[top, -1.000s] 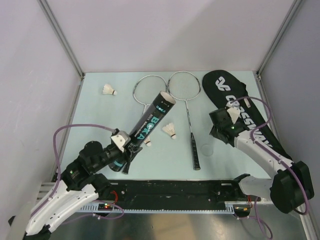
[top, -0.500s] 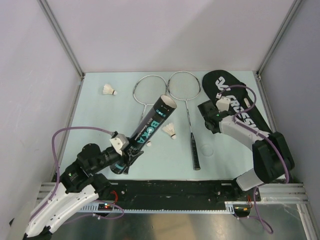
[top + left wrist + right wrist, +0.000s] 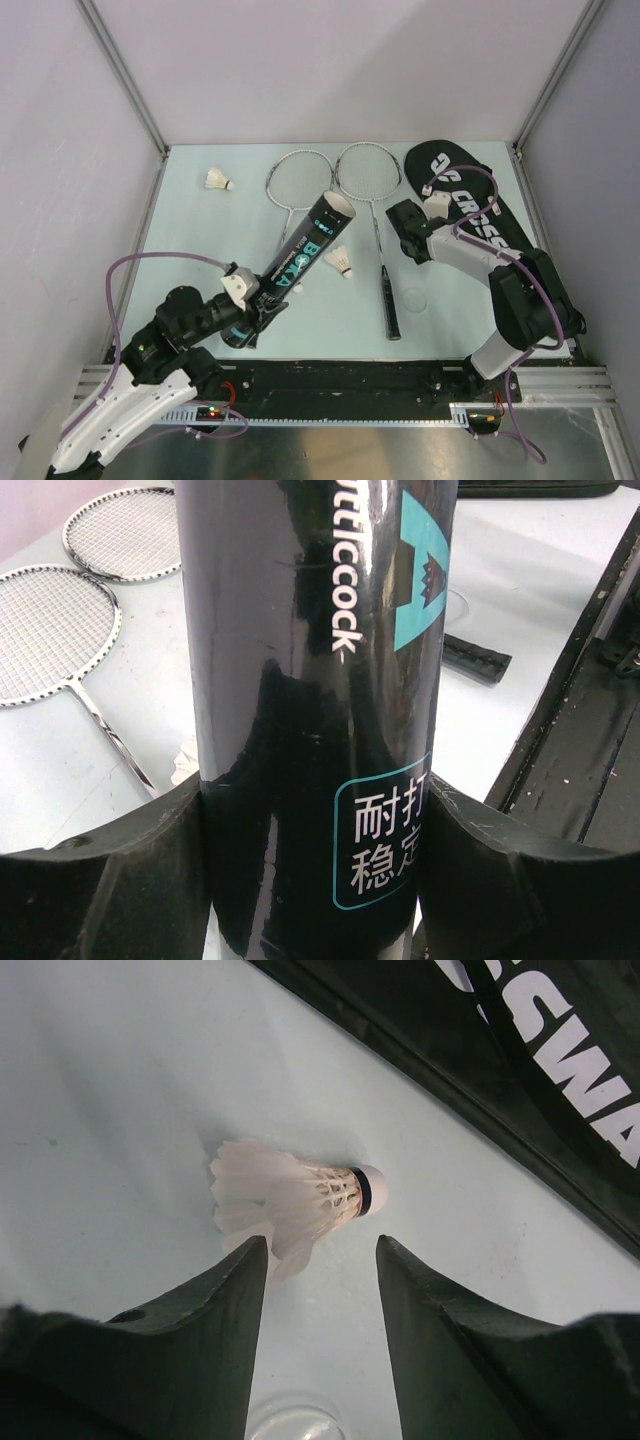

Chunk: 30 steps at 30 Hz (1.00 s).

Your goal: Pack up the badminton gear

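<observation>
Early stage. Left gripper (image 3: 248, 315) is clamped on the tube (image 3: 305, 250), which it holds tilted with its open end toward the rackets (image 3: 370, 170). Right gripper (image 3: 322, 1248) has jaws apart and empty, low over a shuttlecock (image 3: 290, 1200) lying on the table (image 3: 200, 240) near the bag (image 3: 440, 165). Second shuttlecock (image 3: 218, 180) at far left, third shuttlecock (image 3: 342, 261) mid-table. Nothing visibly packed; rackets and bag untouched. Likely next: shuttlecocks into the tube.

Pale blue table (image 3: 190, 235) — plain grey walls (image 3: 330, 70), metal corner posts (image 3: 122, 75).
</observation>
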Each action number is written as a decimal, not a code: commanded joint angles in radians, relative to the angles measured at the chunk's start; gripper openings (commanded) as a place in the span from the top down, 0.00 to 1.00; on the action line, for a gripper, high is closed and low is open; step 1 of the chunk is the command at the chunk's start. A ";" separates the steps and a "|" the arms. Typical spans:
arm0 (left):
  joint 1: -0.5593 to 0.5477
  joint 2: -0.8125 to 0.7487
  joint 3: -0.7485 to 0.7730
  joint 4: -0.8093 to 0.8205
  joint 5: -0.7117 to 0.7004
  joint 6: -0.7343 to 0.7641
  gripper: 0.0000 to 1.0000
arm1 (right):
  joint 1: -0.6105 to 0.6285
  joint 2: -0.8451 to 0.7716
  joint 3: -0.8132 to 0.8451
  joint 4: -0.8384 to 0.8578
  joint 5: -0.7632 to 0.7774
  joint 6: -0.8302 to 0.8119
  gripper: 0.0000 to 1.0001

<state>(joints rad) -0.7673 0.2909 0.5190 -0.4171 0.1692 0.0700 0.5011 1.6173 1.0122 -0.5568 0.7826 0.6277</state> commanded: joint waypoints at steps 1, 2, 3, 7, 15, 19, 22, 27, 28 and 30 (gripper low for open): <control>0.004 -0.017 0.000 0.091 -0.002 0.003 0.68 | 0.008 0.011 0.044 -0.023 0.076 0.024 0.49; 0.004 -0.018 0.000 0.091 -0.002 0.002 0.68 | 0.008 0.020 0.043 -0.026 0.079 0.025 0.52; 0.005 -0.019 -0.001 0.091 -0.002 0.003 0.68 | 0.007 0.027 0.044 -0.030 0.080 0.021 0.55; 0.005 -0.013 -0.001 0.094 -0.001 0.005 0.68 | 0.003 0.042 0.052 -0.044 0.075 0.024 0.69; 0.005 -0.005 -0.002 0.093 0.001 0.008 0.68 | -0.012 -0.005 0.054 -0.092 0.072 0.031 0.90; 0.005 0.009 -0.003 0.093 -0.012 0.023 0.67 | -0.007 -0.110 0.066 -0.108 0.064 -0.016 0.99; 0.004 0.015 -0.004 0.091 -0.038 0.055 0.67 | -0.006 -0.240 0.078 -0.084 -0.042 -0.092 1.00; 0.004 0.042 0.020 0.070 -0.037 0.131 0.66 | -0.032 -0.505 0.089 0.014 -0.458 -0.210 1.00; 0.004 0.045 0.025 0.065 -0.030 0.145 0.65 | -0.048 -0.564 0.092 0.036 -0.582 -0.216 1.00; 0.005 0.047 0.032 0.050 -0.014 0.191 0.65 | -0.084 -0.650 0.102 0.067 -0.784 -0.210 1.00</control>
<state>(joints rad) -0.7673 0.3340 0.5179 -0.4072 0.1379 0.1604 0.4702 1.1255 1.0657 -0.5896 0.4469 0.4744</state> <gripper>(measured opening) 0.688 0.010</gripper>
